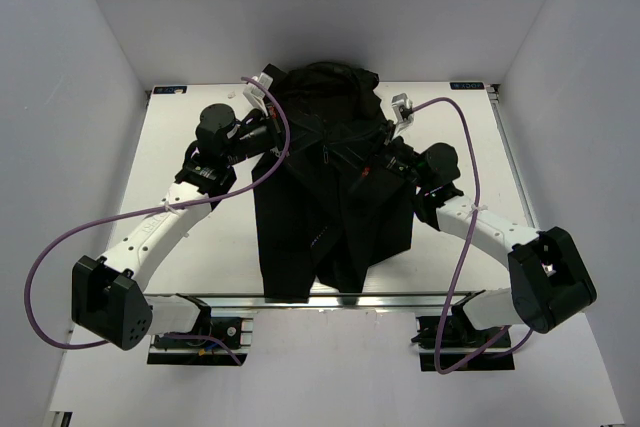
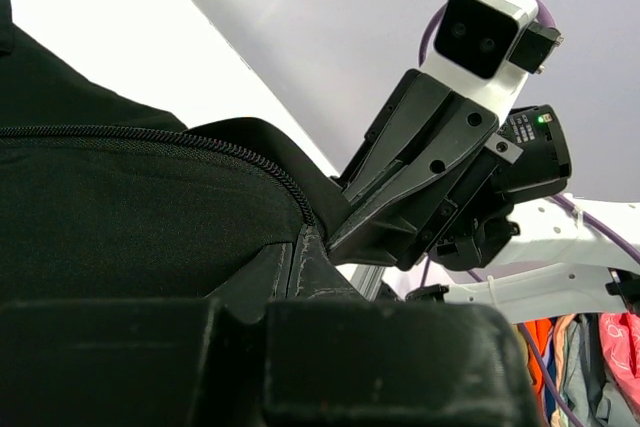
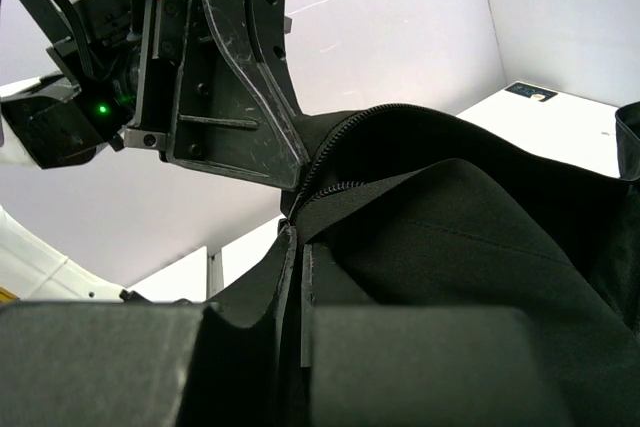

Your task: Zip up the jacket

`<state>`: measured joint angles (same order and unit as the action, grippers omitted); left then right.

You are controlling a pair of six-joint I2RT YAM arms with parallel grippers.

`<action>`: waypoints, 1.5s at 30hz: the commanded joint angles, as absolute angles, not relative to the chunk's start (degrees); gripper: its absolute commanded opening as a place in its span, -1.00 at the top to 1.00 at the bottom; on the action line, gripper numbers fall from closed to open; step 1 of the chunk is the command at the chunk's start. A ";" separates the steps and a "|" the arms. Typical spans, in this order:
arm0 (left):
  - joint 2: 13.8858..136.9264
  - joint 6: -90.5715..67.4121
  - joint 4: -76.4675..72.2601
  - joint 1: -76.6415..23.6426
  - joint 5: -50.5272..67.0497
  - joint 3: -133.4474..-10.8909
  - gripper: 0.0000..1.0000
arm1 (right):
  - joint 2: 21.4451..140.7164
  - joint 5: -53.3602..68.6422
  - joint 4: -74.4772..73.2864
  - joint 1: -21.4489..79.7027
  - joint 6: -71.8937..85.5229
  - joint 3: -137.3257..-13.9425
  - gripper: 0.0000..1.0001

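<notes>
Jacket (image 1: 335,197): black, draped mid-bench (image 1: 190,247) between both arms | left pincer (image 2: 293,267): closed tight on fabric beside the zipper (image 2: 200,140) | right pincer (image 3: 298,257): closed tight on the facing edge | likely reason: holding the zipper line taut for closing

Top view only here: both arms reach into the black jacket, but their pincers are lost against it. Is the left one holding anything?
Observer: Yes. The left wrist view shows the left pincer shut on a fold of the jacket.
Operator: And the right?
Observer: Its wrist view shows the right pincer pinching a fold of fabric too.
Operator: Any zipper showing?
Observer: A row of zipper teeth curves across the cloth toward the left pincer's fold; I cannot make out a slider.
</notes>
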<state>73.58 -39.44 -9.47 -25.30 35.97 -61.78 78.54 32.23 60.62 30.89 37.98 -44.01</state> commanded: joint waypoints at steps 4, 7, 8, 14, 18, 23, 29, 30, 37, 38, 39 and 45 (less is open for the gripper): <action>70.93 -39.02 -10.46 -25.66 36.65 -61.70 1.00 | 77.52 29.44 68.55 31.20 39.29 -44.21 1.00; 70.67 -39.02 -9.76 -25.66 36.04 -61.70 1.00 | 77.08 29.53 69.17 31.20 39.37 -43.77 1.00; 70.49 -39.02 -9.93 -25.66 36.04 -61.53 1.00 | 76.73 29.71 69.08 31.20 39.29 -43.77 1.00; 69.52 -39.02 -9.67 -25.66 34.80 -61.09 1.00 | 75.50 31.55 66.10 31.11 38.32 -43.59 1.00; 68.91 -39.11 -10.19 -25.66 34.36 -60.56 1.00 | 75.32 32.87 64.95 31.11 38.49 -43.68 1.00; 69.08 -39.37 -10.72 -25.66 34.63 -60.56 1.00 | 76.11 34.10 64.51 31.11 39.28 -44.47 1.00; 69.08 -39.37 -10.90 -25.66 34.98 -60.64 1.00 | 77.96 36.48 66.88 31.11 41.66 -45.44 1.00; 69.08 -39.29 -11.07 -25.66 34.98 -60.56 1.00 | 77.87 36.21 67.15 31.11 41.75 -45.35 1.00; 69.70 -38.94 -11.34 -25.66 36.03 -61.26 1.00 | 78.22 33.15 66.88 31.11 42.01 -46.06 1.00; 69.78 -38.85 -11.42 -25.66 36.12 -61.35 1.00 | 78.31 32.96 67.15 31.11 42.01 -45.97 1.00; 69.70 -38.85 -11.08 -25.66 35.95 -61.35 1.00 | 78.22 32.70 67.41 31.11 42.01 -45.88 1.00; 69.78 -38.32 -10.63 -25.66 35.59 -61.61 1.00 | 77.96 32.34 66.88 31.11 41.31 -46.23 1.00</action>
<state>71.40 -39.18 -9.08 -25.34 34.94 -60.66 78.32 33.41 62.74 30.87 41.60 -43.38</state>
